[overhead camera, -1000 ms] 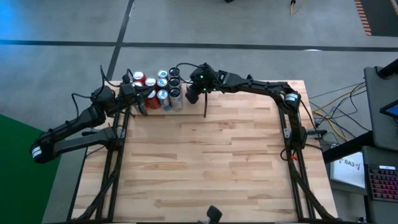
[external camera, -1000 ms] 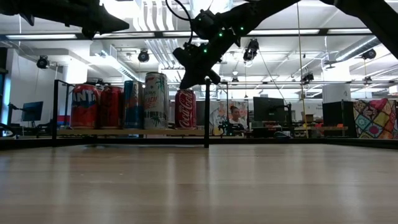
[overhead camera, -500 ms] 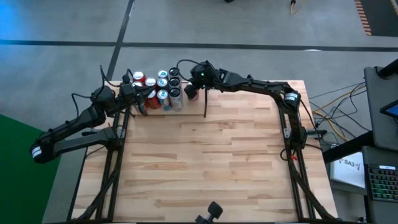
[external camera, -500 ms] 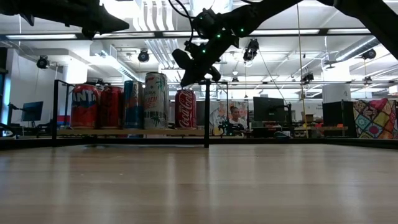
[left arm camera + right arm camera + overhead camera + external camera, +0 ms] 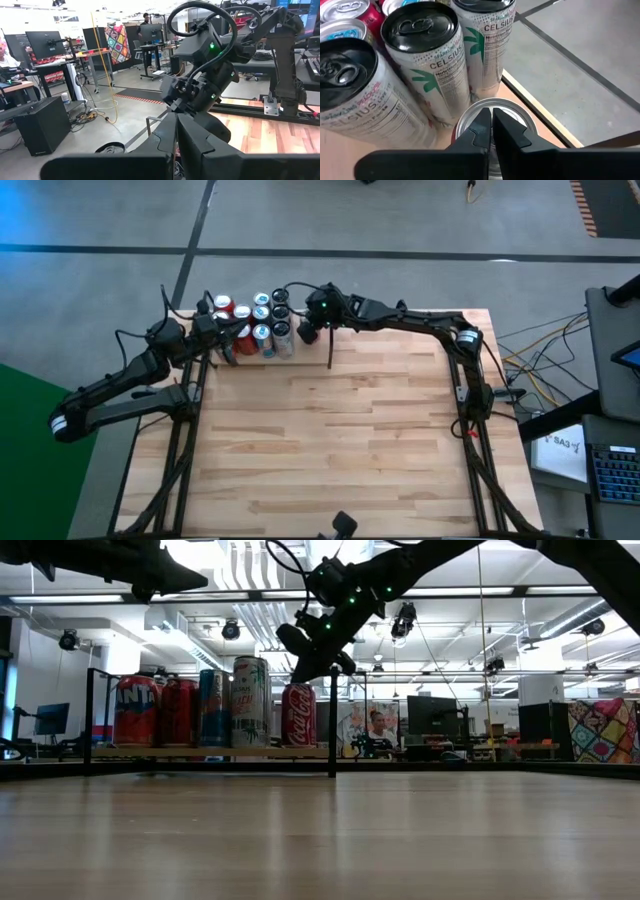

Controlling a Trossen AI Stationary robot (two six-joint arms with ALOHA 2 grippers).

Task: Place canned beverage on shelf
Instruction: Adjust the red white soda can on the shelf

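Near the top centre of the high view, the right gripper (image 5: 309, 332), clenched empty, hangs directly over the upright red can (image 5: 298, 715) already standing on the shelf (image 5: 200, 752), nearer than the left gripper (image 5: 226, 340).

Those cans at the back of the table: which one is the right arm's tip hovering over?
The short red Coca-Cola can, silver-topped, at the row's end nearest the black divider rod. The right gripper, jaws shut, hangs directly above it; the taller Celsius cans stand beside it.
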